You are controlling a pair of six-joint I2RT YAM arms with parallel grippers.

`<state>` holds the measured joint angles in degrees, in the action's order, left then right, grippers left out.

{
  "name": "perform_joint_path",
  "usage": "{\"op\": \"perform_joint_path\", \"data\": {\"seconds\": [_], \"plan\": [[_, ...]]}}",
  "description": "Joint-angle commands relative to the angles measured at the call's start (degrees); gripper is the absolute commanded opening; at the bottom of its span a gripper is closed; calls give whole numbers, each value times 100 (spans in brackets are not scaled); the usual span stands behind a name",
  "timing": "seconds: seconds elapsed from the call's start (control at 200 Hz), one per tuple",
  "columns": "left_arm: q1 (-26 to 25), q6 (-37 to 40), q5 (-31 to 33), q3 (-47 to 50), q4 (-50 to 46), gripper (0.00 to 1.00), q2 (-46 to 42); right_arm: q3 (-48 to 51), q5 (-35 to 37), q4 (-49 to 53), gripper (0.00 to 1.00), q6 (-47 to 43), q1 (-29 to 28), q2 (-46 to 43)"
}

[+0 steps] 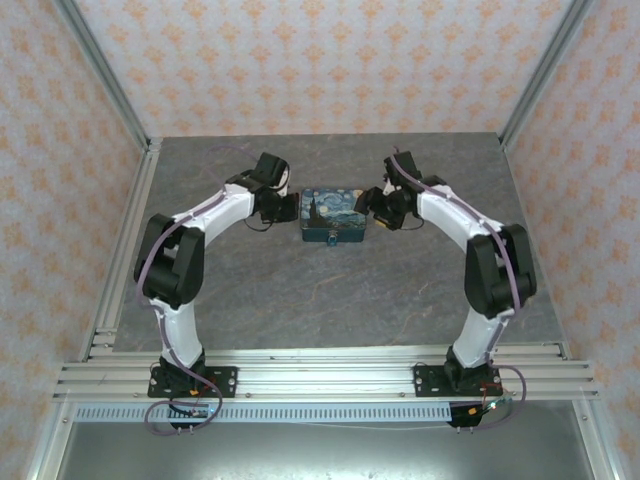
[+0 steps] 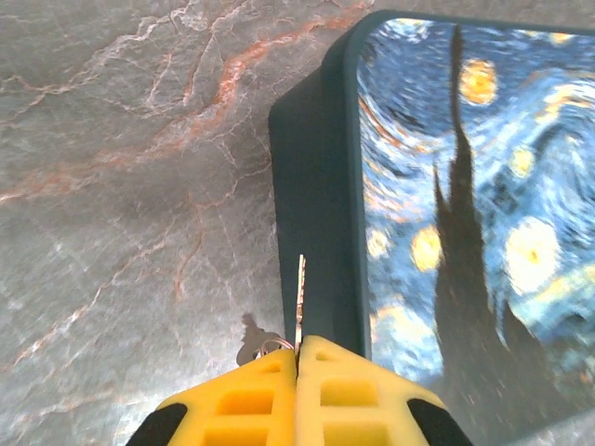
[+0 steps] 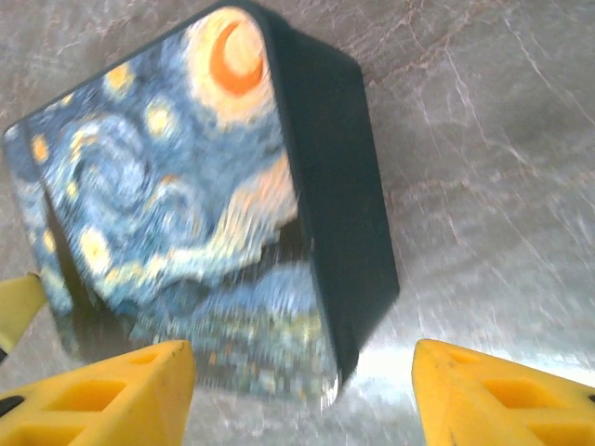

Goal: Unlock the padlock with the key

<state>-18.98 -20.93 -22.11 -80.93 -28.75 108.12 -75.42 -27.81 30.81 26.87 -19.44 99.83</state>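
The key [image 2: 300,302], a thin metal sliver, juts from between pressed-together fingers [image 2: 256,400].

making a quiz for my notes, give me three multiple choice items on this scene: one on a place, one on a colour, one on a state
1. Where is the tin? A) middle of the table B) on the rails C) against the back wall
2. What colour are the right tool's fingers? A) red B) yellow C) white
3. How is the left tool? A) wide open B) shut on the tin C) shut on the key
1 A, bare table lies all round it; 2 B, both show yellow; 3 C, a thin metal strip sticks out between its closed fingers.
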Motion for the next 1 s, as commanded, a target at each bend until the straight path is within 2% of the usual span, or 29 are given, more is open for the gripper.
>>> {"op": "perform_joint_path", "data": {"seconds": [0.0, 0.205, 0.415, 0.631, 0.996], "plan": [[77, 119, 1, 385, 140, 0, -560, 490, 644, -162, 63, -156, -349, -717], [140, 182, -112, 1504, 647, 0, -1416, 1401, 1744, -775, 61, -185, -1341, -1376], [167, 331, -361, 2264, 634, 0, -2109, 1606, 2363, -1276, 59, 111, -2246, -827], [160, 285, -755, 2994, 988, 0, -2579, 1237, 2726, -1636, 57, 178, -2336, -52], [158, 350, -690, 3416, 1025, 0, -3189, 285, 3089, -1466, 54, -51, -2336, 985]]}}
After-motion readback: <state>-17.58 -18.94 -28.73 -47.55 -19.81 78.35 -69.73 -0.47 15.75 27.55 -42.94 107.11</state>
